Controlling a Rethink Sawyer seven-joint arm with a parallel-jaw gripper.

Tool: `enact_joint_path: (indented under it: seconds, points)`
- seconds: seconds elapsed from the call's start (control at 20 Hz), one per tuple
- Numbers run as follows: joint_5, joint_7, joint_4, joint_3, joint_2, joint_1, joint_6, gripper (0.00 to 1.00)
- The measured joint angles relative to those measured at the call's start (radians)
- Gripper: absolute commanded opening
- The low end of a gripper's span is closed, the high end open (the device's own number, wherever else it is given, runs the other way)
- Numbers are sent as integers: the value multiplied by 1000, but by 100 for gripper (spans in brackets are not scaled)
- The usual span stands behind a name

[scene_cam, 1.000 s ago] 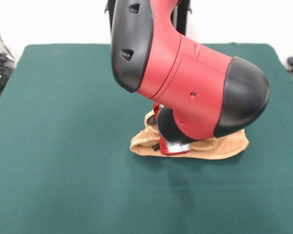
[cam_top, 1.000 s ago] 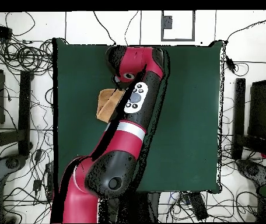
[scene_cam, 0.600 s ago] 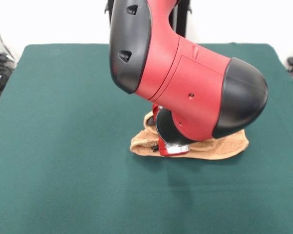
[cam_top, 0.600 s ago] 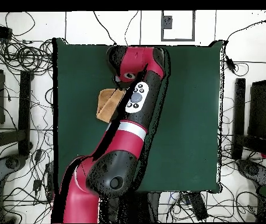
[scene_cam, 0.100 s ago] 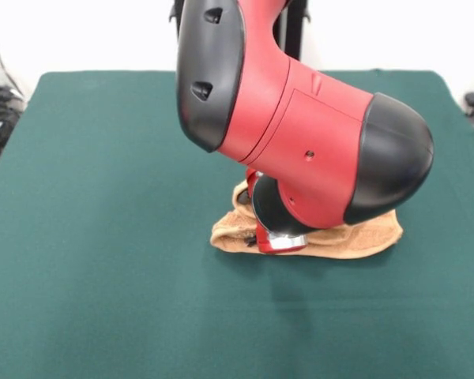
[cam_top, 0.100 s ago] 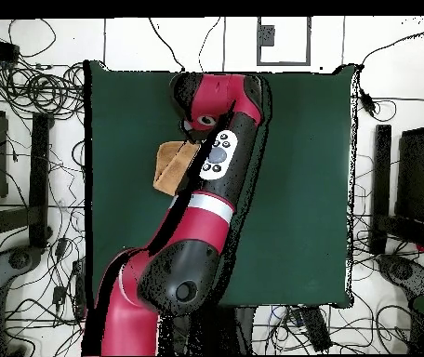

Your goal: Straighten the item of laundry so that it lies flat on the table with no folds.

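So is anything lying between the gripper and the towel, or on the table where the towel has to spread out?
Nothing visible. The gripper is already down at the bunched towel, its tips hidden by the arm. The green table around the towel is bare in both views; only the arm hangs over it.

My arm (cam_top, 0.100 s ago: 197, 200) reaches over the table (cam_top, 0.100 s ago: 299, 186), covering the middle and back of the bunched towel (cam_top, 0.100 s ago: 168, 165).
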Motion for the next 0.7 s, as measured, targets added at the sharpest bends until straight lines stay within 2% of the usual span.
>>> enact_joint_path:
  seconds: [0.7]
  points:
    - [2, 0, -10, -1, 1, -17, 0, 100]
